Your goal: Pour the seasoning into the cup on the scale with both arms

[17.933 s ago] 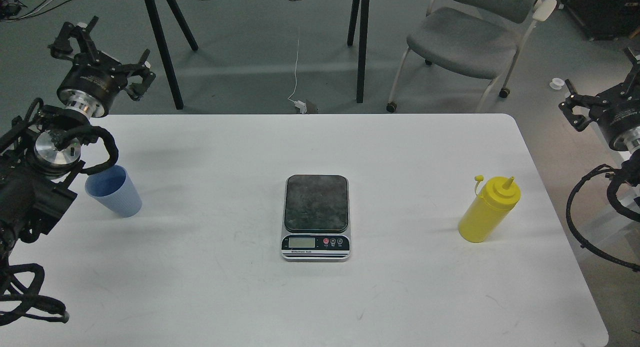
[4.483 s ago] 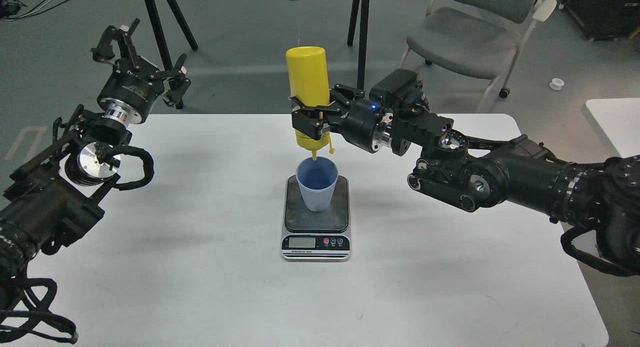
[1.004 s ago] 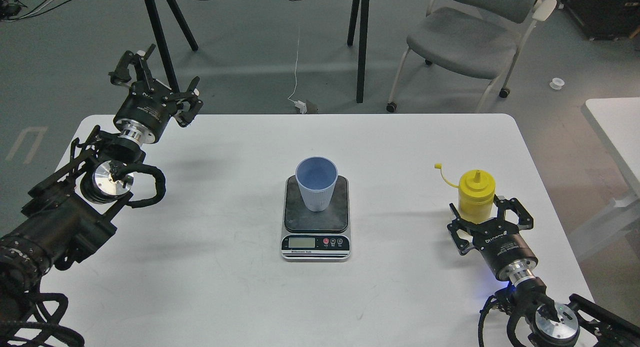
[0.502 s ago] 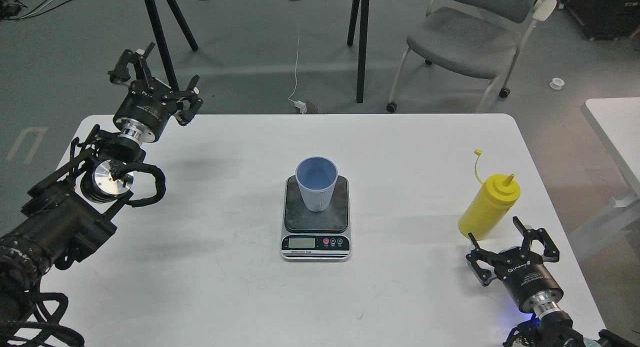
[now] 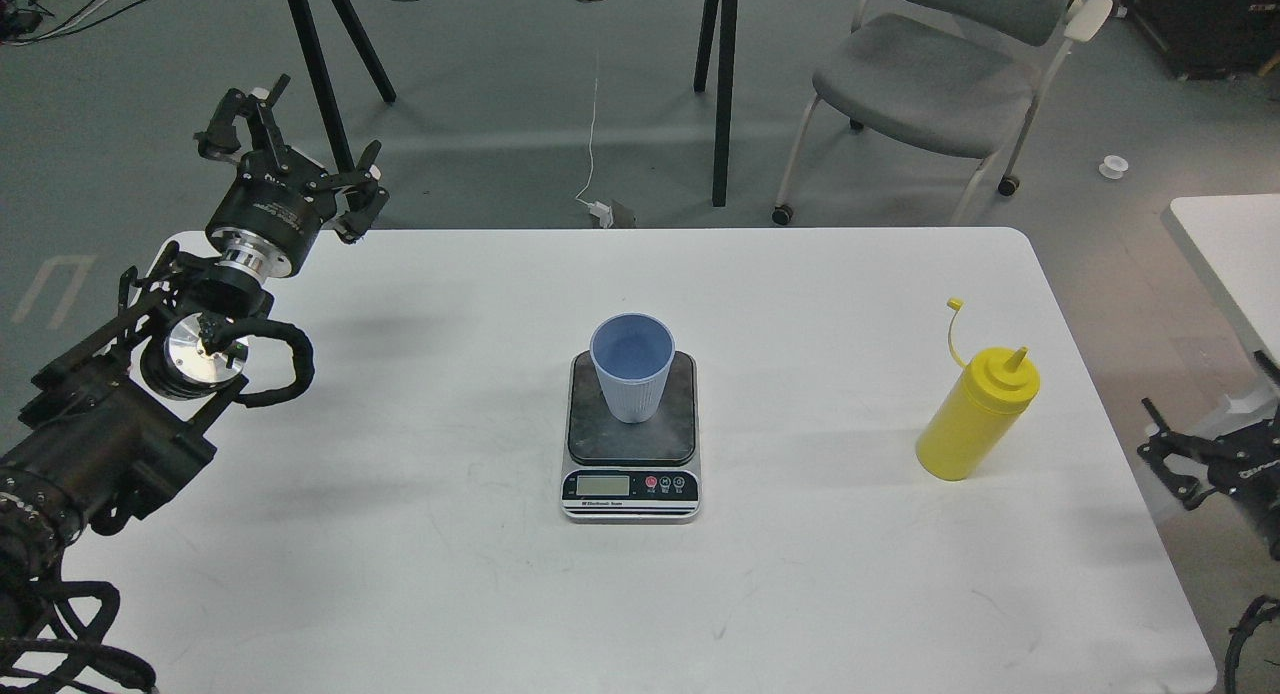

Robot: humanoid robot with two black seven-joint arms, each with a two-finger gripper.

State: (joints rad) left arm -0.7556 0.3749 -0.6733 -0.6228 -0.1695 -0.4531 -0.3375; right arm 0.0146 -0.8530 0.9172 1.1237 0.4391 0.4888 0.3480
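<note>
The light blue ribbed cup [image 5: 632, 380] stands upright on the dark plate of the scale [image 5: 631, 462] at the table's middle. The yellow squeeze bottle [image 5: 977, 415] stands upright on the table at the right, its tethered cap sticking up to the left of the nozzle. My left gripper [image 5: 290, 154] is open and empty, raised over the table's far left corner, well away from the cup. My right gripper [image 5: 1215, 444] is open and empty at the right edge of the view, past the table's right side, apart from the bottle.
The white table [image 5: 400, 574] has rounded corners. A grey chair [image 5: 925, 79] and black table legs [image 5: 723, 84] stand on the floor behind it. A second white table's corner [image 5: 1225, 244] is at the far right.
My right gripper has drawn back to the right, off the table, leaving the bottle standing where it was set down. My left gripper has shifted slightly left.
</note>
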